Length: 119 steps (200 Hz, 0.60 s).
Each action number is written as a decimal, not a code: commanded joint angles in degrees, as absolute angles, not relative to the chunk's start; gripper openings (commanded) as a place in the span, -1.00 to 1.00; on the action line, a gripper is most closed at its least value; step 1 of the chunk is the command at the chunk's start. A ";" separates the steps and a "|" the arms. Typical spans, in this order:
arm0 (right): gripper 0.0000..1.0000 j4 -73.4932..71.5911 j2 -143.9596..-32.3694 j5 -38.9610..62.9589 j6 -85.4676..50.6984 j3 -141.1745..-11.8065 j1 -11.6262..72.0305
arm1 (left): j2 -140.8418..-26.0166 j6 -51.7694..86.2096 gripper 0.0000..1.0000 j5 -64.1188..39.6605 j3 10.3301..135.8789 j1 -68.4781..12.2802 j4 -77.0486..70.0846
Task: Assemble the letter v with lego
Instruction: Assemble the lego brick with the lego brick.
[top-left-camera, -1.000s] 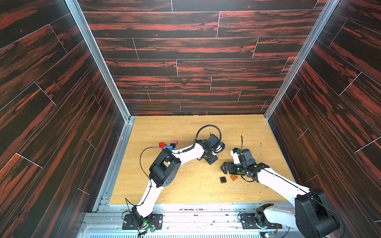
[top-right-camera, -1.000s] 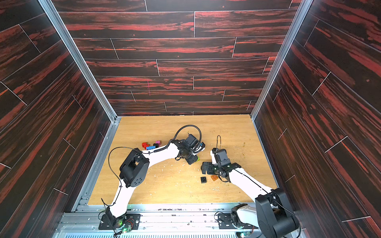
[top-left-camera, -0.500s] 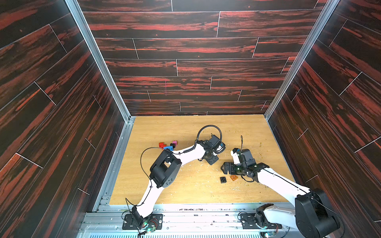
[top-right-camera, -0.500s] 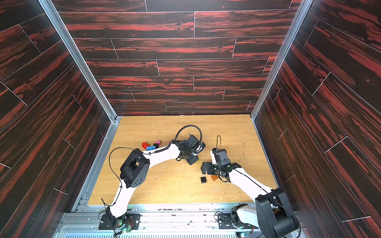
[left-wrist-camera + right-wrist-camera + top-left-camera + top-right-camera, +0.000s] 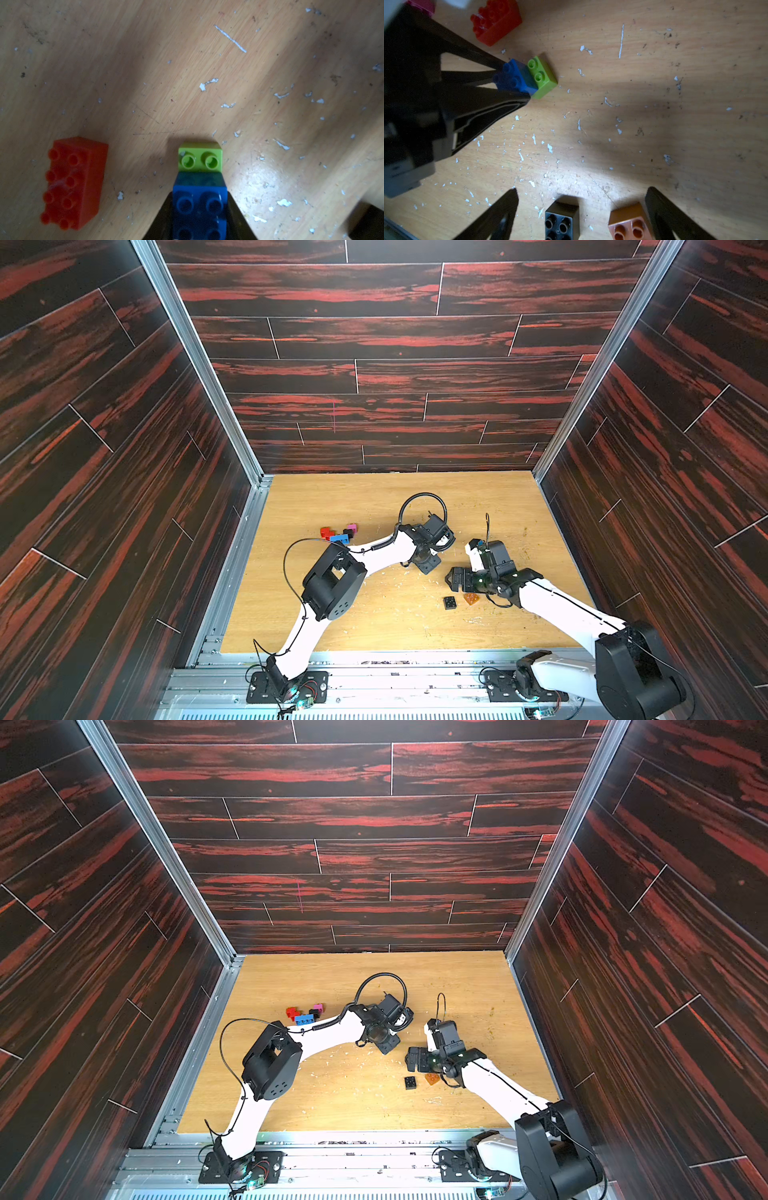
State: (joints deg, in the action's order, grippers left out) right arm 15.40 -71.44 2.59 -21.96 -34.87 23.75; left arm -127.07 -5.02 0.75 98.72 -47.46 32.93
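The blue brick (image 5: 199, 199) sits pressed onto half of the lime green brick (image 5: 200, 158), offset like a stair step. This is likely the start of one slanting arm of the V. The pair appears to rest on the table (image 5: 187, 72). The left gripper (image 5: 516, 82) is clamped on the blue brick's sides, probably steadying the pair for the next piece. A loose red brick (image 5: 72, 182) lies near, apart from it. In a top view, the black brick (image 5: 449, 602) and orange brick (image 5: 471, 598) lie at about five o'clock from the left gripper. They sit between the wide-spread fingers of the right gripper (image 5: 582, 189), which grips nothing. A cluster of spare bricks (image 5: 338, 533) lies toward nine o'clock.
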 commanded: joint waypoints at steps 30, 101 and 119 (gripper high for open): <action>0.97 16.05 -70.54 3.38 -22.00 -35.97 23.99 | -130.39 -4.84 -0.72 -2.88 95.28 -46.89 39.07; 0.97 16.17 -70.97 3.16 -22.06 -36.12 24.01 | -129.13 -11.36 -0.68 -5.70 92.32 -45.86 37.70; 0.97 16.36 -70.93 2.97 -22.08 -36.04 23.99 | -130.15 -12.63 -0.68 -4.92 94.07 -45.78 39.17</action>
State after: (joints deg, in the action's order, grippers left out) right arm 15.42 -71.26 2.76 -21.96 -34.87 23.75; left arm -125.95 -9.32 -4.93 95.72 -45.89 29.50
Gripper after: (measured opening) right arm 0.984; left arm 0.360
